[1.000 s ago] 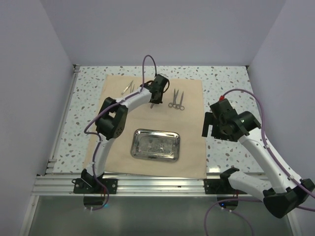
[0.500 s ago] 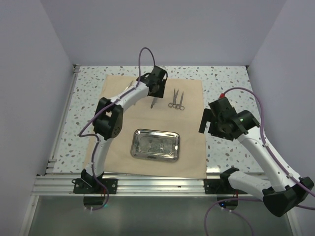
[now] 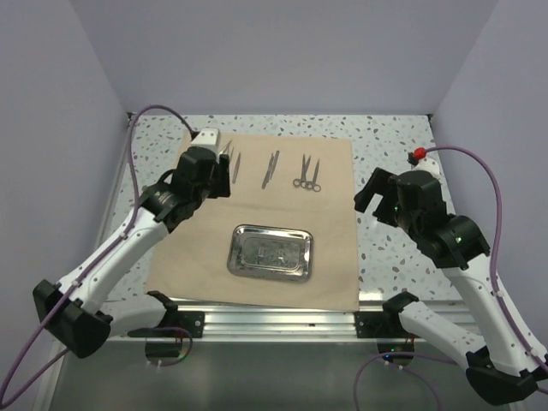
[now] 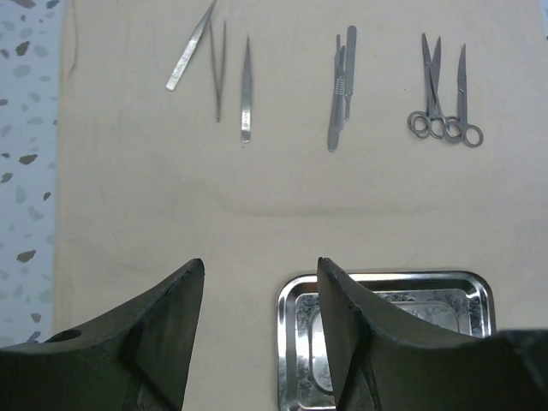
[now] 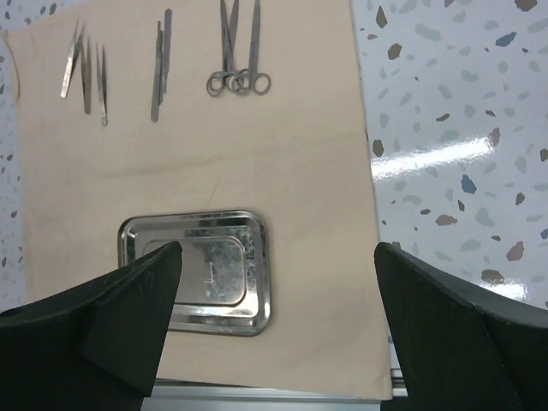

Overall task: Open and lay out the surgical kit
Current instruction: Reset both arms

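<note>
A: Wrap status?

B: Cloth wrap (image 3: 334, 257) lay spread flat on the speckled table (image 3: 394, 145). Steel tray (image 3: 233, 253) sat on its near half, roughly centred.

A: Instruments?

B: One row across the far half. Tweezers (image 3: 231, 163) were at left, two slim metal handles (image 3: 271, 169) in the middle and scissors (image 3: 306, 175) at right. All lay on the cloth, apart from the tray.

A: Grippers?

B: Left gripper (image 4: 259, 270) hovered over the wrap's left part, fingers partly parted with nothing between them. Right gripper (image 5: 278, 248) was raised by the wrap's right edge, fingers spread wide, holding nothing.
</note>
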`<act>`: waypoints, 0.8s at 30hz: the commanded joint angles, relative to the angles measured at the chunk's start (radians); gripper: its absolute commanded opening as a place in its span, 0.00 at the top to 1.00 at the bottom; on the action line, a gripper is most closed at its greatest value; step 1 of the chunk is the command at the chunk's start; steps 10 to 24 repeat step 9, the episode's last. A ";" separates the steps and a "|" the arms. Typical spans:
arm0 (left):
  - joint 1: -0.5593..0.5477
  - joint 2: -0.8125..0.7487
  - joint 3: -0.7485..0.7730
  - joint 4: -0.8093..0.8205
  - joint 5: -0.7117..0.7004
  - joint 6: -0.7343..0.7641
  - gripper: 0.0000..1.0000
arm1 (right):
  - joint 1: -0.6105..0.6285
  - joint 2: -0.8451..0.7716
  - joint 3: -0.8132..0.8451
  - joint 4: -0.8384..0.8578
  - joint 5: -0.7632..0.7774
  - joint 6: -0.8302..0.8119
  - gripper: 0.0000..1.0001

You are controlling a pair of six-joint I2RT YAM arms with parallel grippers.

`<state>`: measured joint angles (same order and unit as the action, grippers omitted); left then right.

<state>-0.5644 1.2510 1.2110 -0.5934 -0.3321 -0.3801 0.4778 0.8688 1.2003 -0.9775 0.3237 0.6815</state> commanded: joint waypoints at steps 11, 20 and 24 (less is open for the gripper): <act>0.006 -0.312 -0.205 0.003 -0.169 0.026 0.30 | 0.004 0.064 0.042 0.158 -0.026 -0.054 0.01; 0.006 -0.312 -0.205 0.003 -0.169 0.026 0.30 | 0.004 0.064 0.042 0.158 -0.026 -0.054 0.01; 0.006 -0.312 -0.205 0.003 -0.169 0.026 0.30 | 0.004 0.064 0.042 0.158 -0.026 -0.054 0.01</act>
